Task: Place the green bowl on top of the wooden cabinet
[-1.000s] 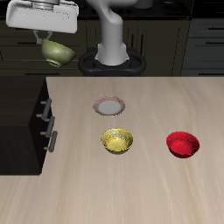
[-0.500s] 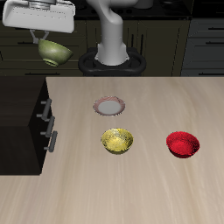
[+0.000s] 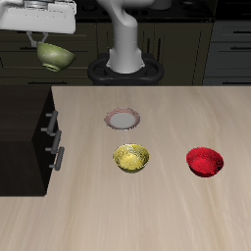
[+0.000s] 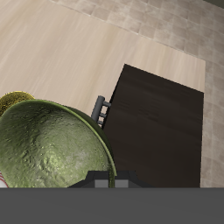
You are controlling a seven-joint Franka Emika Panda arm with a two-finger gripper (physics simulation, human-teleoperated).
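Green bowl [image 3: 56, 57] upper left, above wooden cabinet [image 3: 25, 127]; plate [image 3: 123, 120] center, yellow bowl [image 3: 131, 158] below it, red bowl [image 3: 205, 162] lower right.

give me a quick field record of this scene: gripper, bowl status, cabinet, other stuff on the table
gripper: gripper raised high, shut on the green bowl
green bowl: held in the air, not yet on the cabinet
wooden cabinet: wooden cabinet dark, flat top bare, silver handles facing the bowls
table: yellow patterned bowl, red bowl, small plate farther back
task status: placement not done
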